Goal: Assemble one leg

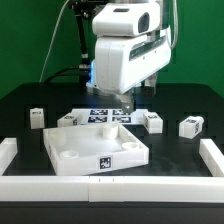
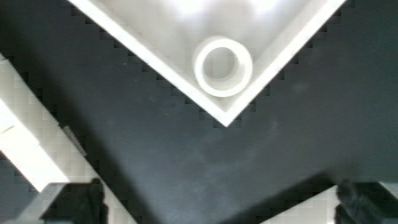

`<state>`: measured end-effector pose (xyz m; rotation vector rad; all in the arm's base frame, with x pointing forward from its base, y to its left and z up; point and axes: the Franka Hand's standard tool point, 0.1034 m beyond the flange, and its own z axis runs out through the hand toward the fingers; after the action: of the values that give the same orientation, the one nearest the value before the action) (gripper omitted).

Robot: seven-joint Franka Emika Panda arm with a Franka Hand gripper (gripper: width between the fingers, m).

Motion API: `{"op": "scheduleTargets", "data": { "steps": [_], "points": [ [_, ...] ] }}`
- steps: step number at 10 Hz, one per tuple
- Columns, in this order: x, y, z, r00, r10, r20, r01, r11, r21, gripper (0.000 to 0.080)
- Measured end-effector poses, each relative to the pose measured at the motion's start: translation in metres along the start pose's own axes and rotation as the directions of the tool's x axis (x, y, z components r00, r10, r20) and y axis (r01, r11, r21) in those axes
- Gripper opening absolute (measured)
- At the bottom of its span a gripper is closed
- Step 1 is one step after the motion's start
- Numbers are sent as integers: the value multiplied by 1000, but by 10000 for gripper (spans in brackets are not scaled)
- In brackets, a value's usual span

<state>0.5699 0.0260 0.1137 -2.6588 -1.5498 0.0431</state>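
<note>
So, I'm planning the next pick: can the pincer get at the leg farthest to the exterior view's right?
Probably yes: that leg stands alone on the table, nothing beside it, and the open pincer hangs free above.

No legible text or numbers, only coded marker tags on tabletop, legs, marker board.

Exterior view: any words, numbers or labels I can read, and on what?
None: no words or numbers can be read in either view.
Only black-and-white square marker tags, patterns too small to make out: on the tabletop front wall, the marker board and the legs.
</note>
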Motion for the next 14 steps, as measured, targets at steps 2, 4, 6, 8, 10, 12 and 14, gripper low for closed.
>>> {"op": "scheduleTargets", "data": {
  "steps": [2,4,6,8,10,12,14],
  "points": [
    [0,0,0,1000,0,-1,0,1000,1,650],
    [0,0,0,1000,0,-1,0,1000,1,650],
    [0,0,0,1000,1,-1,-1,1000,1,650],
    [-7,-5,5,996,-86,-6,86,996,-13,650],
    [-34,-18,20,975,-222,6,222,975,24,650],
    [-55,-17,29,904,-427,5,426,904,47,650],
    [-61,-16,35,895,-446,11,444,894,57,650]
  ]
}}
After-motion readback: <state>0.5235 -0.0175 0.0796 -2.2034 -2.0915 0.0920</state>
